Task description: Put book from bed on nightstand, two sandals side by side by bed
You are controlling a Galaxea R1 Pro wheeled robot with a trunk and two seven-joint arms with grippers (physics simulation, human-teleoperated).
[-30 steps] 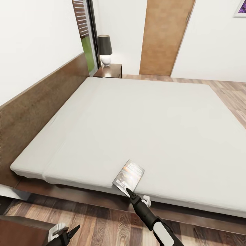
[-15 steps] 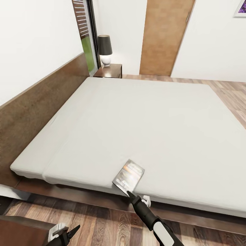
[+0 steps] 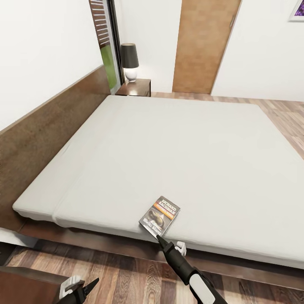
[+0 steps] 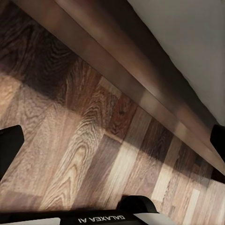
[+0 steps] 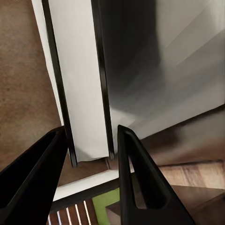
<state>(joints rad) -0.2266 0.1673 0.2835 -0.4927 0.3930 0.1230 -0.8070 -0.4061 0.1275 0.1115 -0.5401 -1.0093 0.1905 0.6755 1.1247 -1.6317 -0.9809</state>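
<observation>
Right gripper point(image 3: 159, 237) jaws straddle the near edge of the Richard Bachman paperback point(image 3: 160, 215), lying just ahead on the bed point(image 3: 169, 147). Left gripper point(image 3: 86, 289) hangs parted over wood floor point(image 4: 70, 154).

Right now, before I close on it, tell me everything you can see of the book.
The book is a thick paperback with a dark cover, white lettering at the top, an orange band beneath it and a dark picture. It sits skewed at the near edge of the bed, its near corner at the mattress rim. The right gripper is at that corner; in the right wrist view its jaws straddle the book's pale page edge. Whether they press on it is unclear.
</observation>
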